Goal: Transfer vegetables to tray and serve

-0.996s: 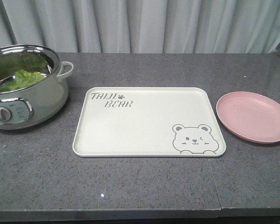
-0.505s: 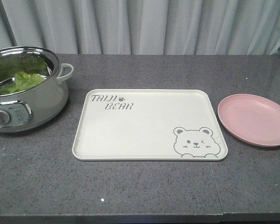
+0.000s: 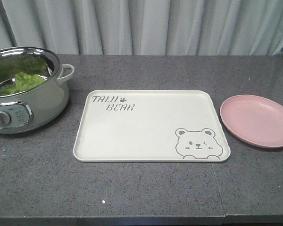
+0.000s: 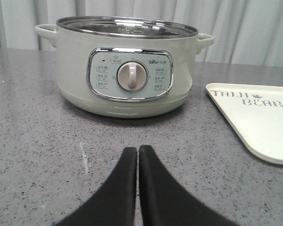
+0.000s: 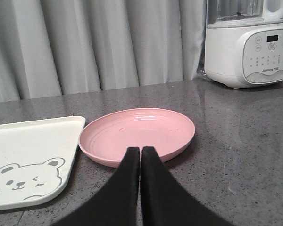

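While the ruffled, bright green lettuce leaf (image 3: 21, 81) lies inside the pale green electric pot with a steel rim (image 3: 42, 101) at the counter's (image 3: 132, 188) left edge, the cream rectangular tray with a bear drawing (image 3: 146, 127) sits mid-counter, near the pot. A round pink plate (image 3: 254, 117) lies by the right edge, just beside the tray. Both the left tool (image 4: 137, 150) and the right tool (image 5: 140, 149) have their black fingers pressed together, gripping nothing.
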Controlling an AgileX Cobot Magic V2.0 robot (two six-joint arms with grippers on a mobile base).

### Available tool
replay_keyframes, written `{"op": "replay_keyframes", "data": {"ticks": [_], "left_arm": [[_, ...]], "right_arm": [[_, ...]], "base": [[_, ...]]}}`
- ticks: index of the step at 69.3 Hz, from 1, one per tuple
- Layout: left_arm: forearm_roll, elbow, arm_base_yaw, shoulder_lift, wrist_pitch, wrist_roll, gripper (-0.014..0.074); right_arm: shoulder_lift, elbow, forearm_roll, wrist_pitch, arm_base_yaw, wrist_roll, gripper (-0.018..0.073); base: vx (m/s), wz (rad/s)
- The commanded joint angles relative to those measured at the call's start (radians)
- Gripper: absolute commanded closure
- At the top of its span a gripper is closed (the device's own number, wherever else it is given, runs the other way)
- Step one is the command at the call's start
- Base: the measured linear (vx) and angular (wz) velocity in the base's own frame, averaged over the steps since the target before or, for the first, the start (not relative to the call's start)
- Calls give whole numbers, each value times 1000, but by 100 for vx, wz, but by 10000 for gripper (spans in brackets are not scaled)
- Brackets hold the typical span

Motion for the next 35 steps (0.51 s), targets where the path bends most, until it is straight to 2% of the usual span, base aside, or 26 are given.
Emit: {"op": "replay_keyframes", "data": {"ticks": [1, 35], "left_arm": [[-3, 20, 3, -15, -70, -8, 602], [-3, 20, 3, -15, -70, -8, 602]], "right_arm": [[-7, 14, -3, -75, 2, 0, 565], [-7, 14, -3, -77, 2, 0, 565]], "base": [[0, 0], [0, 0]]}}
